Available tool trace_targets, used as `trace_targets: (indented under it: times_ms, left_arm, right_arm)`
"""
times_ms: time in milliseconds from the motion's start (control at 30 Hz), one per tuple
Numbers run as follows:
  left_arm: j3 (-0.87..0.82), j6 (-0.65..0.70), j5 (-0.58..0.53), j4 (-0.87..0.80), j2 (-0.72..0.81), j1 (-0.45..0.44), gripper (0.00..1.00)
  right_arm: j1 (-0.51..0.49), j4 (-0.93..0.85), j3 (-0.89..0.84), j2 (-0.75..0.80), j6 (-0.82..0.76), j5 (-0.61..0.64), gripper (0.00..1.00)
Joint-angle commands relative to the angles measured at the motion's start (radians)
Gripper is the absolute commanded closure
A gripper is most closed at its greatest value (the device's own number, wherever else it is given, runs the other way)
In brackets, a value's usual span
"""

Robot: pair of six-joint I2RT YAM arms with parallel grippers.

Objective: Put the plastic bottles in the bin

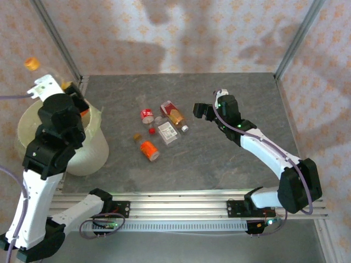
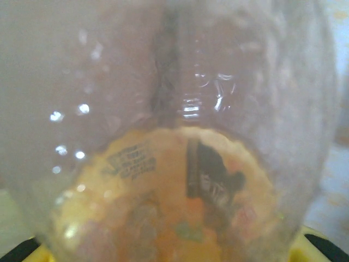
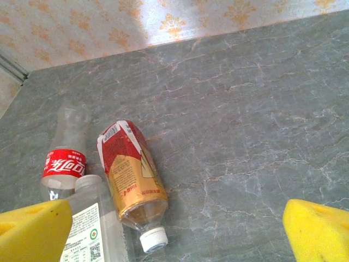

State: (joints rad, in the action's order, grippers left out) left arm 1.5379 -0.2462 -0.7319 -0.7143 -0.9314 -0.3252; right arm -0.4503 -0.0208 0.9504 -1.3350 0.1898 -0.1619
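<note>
Grey veined surface (image 1: 219, 164) is meeting patterned wall (image 1: 192, 33) at the back; metal post (image 1: 297, 38) is standing at far-right corner.

The bottle (image 2: 180, 180) at the left wrist is blurred — label unreadable; the left arm (image 1: 55, 131) hides part of the bin (image 1: 93, 148).

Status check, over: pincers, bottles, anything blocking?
Left pincer shut on orange-capped bottle, raised by the bin. Right pincer open, empty, hovering beside the bottles lying on the table. No obstruction seen.
</note>
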Motion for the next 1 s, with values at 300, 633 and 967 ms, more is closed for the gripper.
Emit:
trace_targets:
  times_ms: [300, 633, 967]
  left_arm:
    - [0.039, -0.028, 0.094, -0.391, -0.148, 0.362, 0.59]
    - [-0.068, -0.041, 0.250, -0.435, -0.122, 0.490, 0.56]
    - [-0.160, -0.057, 0.317, -0.417, -0.118, 0.539, 0.45]
  right_arm:
    - [0.005, 0.035, 0.019, -0.010, 0.013, -0.030, 0.01]
    - [0.004, 0.023, 0.014, -0.013, 0.014, -0.025, 0.01]
    - [0.005, 0.021, 0.014, -0.016, 0.011, -0.025, 0.01]
